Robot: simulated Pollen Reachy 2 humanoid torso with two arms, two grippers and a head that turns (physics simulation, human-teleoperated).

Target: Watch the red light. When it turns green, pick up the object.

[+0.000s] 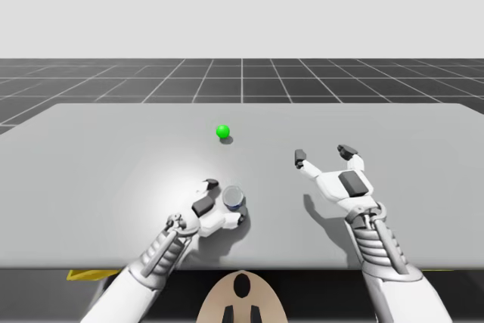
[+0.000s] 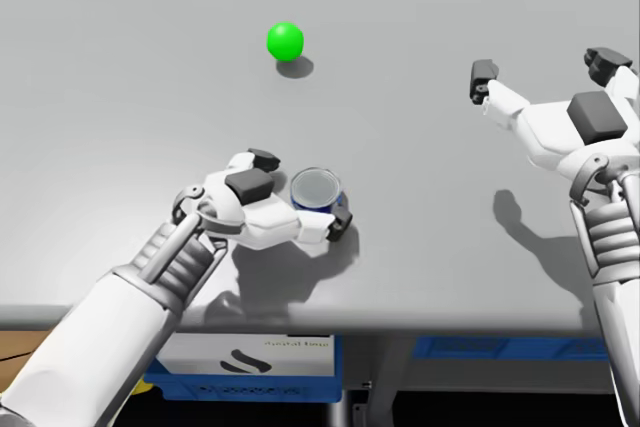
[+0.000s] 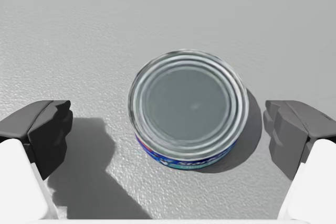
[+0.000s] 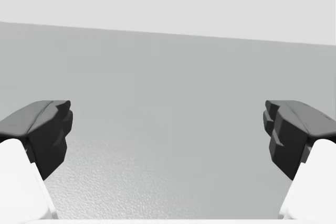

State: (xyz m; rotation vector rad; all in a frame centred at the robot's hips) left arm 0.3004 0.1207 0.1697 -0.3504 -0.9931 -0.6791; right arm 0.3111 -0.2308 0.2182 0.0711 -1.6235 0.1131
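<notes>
Light (image 1: pixel 222 131) glowed green at twelve o'clock from the flat blue can (image 3: pixel 188 103). Left gripper (image 3: pixel 168 129) straddled it, fingers wide and untouching; closing seemed next.

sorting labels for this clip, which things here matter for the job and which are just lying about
Job: green light; blue-sided can, between the open left jaws.
Lying about: blue box below the table.
</notes>
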